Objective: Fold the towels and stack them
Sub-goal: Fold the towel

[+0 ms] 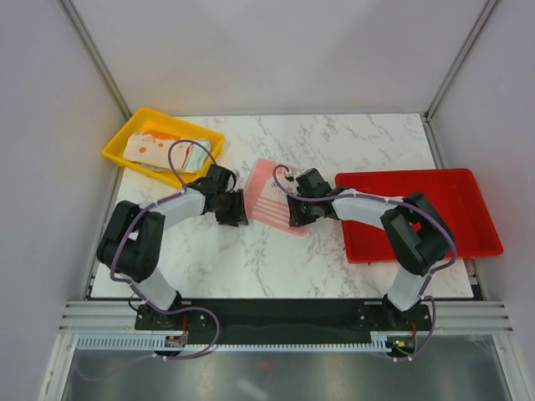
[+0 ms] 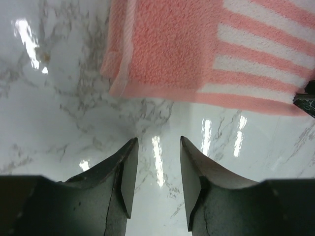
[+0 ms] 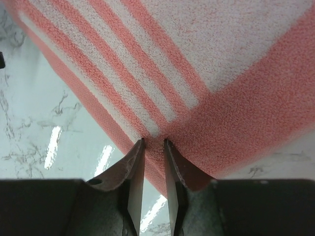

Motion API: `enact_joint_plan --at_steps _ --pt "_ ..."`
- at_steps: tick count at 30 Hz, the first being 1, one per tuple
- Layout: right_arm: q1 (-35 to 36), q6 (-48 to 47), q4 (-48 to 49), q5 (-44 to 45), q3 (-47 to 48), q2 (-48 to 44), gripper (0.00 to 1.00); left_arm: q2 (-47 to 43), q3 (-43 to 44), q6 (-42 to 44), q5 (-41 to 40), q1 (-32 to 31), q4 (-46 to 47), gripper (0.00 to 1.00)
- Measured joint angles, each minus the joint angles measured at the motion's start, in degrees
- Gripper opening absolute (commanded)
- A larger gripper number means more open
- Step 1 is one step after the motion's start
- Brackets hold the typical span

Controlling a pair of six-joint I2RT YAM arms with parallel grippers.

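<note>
Top external view shows us the pink striped towel [image 1: 272, 194] mid-table between both arms. Our right gripper [image 3: 153, 142] is slightly open near its hem; our left gripper [image 2: 158, 142] hangs parted, empty, just beside it. The yellow tray [image 1: 121, 142] holds a cream towel [image 1: 150, 146] and a mint towel [image 1: 194, 159], half hidden by a cable [image 1: 174, 150].

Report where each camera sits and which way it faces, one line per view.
Top external: above and behind the robot, looking down on the marble table; left arm and right arm show, yellow tray left, red tray right.
Left wrist: low over the table, facing the pink striped towel; left gripper open.
Right wrist: close above that towel, right gripper slightly open near its edge.
Shared: all three show the towel.
</note>
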Motion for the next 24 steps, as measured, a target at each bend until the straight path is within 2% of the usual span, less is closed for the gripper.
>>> enact_joint_plan --at_steps 2,3,6,8,11,15,20,23,24 --pt "0.8 -0.4 0.4 -0.2 -2.1 -1.6 0.31 -3.6 -3.2 -0.9 -0.5 -0.4 -0.3 0.48" --pt "1.1 -0.5 0.4 -0.3 -3.1 -2.5 0.31 -5.7 -4.6 -1.2 -0.7 -0.5 -0.5 0.53" --pt "2.1 -0.7 0.8 -0.8 -6.5 -5.4 0.31 -13.7 -7.5 -2.0 -1.1 -0.8 -1.2 0.62" --pt "2.6 -0.8 1.0 -1.0 -8.7 -7.3 0.31 -17.1 -7.0 -2.0 -1.4 -0.9 -1.0 0.62" --pt "2.9 -0.8 1.2 -1.1 -11.0 -9.3 0.31 -16.1 -4.8 -1.8 -1.3 -0.9 0.6 0.62" --pt "2.9 -0.8 1.7 -1.4 -11.8 -10.0 0.31 -8.7 -3.1 -1.7 -0.8 -0.9 3.8 0.60" --pt "2.9 -0.9 1.6 -1.4 -12.1 -10.3 0.31 -0.9 -2.6 -1.8 2.5 -0.8 5.6 0.54" --pt "2.9 -0.9 1.4 -1.4 -12.2 -10.5 0.31 -0.2 -2.3 -1.8 3.0 -0.9 6.2 0.37" --pt "2.9 -0.9 1.4 -1.4 -12.3 -10.6 0.31 0.0 -2.3 -1.9 3.0 -0.9 6.0 0.28"
